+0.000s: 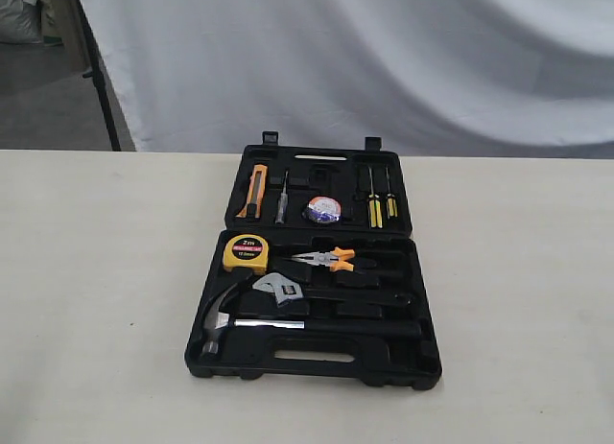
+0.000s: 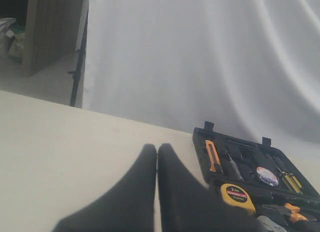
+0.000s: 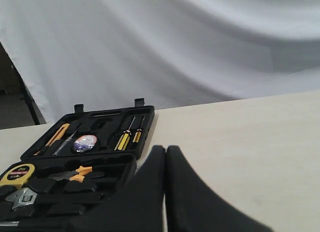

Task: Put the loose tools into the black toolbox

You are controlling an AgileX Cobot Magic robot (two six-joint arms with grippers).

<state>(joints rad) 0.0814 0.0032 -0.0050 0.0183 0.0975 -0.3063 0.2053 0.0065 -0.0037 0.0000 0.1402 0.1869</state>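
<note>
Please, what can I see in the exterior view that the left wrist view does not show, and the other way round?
Only the exterior view: the claw hammer lying in the half of the black toolbox nearest the camera, and the handle cutout along that half's front edge.
Only the left wrist view: the left gripper, shut and holding nothing, above the table beside the toolbox.
Both: the open toolbox, the yellow tape measure, the orange-handled pliers, and the tape roll in the far half.

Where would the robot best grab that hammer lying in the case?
Probably by the bare steel shaft of the hammer, next to its head, coming straight down from above. It lies flat in a recess of the toolbox with the wrench close alongside, so a sideways approach looks blocked.
</note>
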